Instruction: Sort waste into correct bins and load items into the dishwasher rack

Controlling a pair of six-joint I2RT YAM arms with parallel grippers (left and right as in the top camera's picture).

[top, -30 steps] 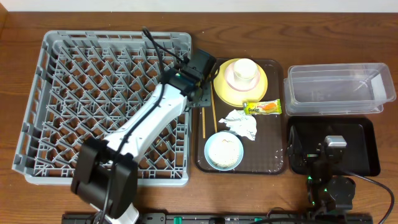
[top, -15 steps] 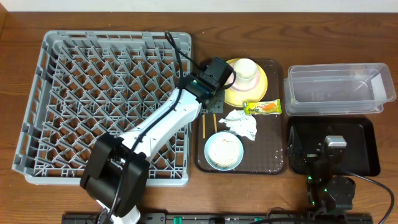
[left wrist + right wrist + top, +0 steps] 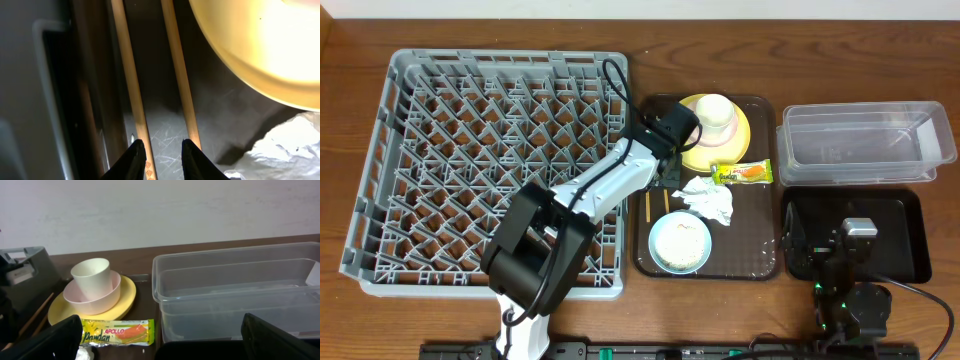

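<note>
The left claw (image 3: 162,156) is held low over the chopsticks (image 3: 131,80), with its jaws parted only narrowly and nothing gripped between them. The two sticks lie side by side, slightly apart, on the left strip of the brown tray (image 3: 760,262), between its raised rim and the yellow plate (image 3: 260,45). The tray itself is set on the table (image 3: 340,310) just beside the rack (image 3: 440,150).

In the left wrist view one stick is seen running into the gap between the tips, while the other runs up to one fingertip. Whether that second stick is under the finger or beside it cannot be told.

The step in hand is judged to be the pickup of the chopsticks. It would be done best if the jaws were first opened wide enough for both sticks to be straddled. The claw would then be centred over the pair and brought down until the tray floor is met. As the jaws close, the sticks would be pressed together rather than one being pinched alone. The tray rim should be cleared on one side, and the crumpled tissue (image 3: 710,198) near the sticks should be kept out of the grip. The lift should be kept level, since thin sticks are easily tilted out.

The right claw (image 3: 165,340) is seen spread wide and empty, well apart from this work.
</note>
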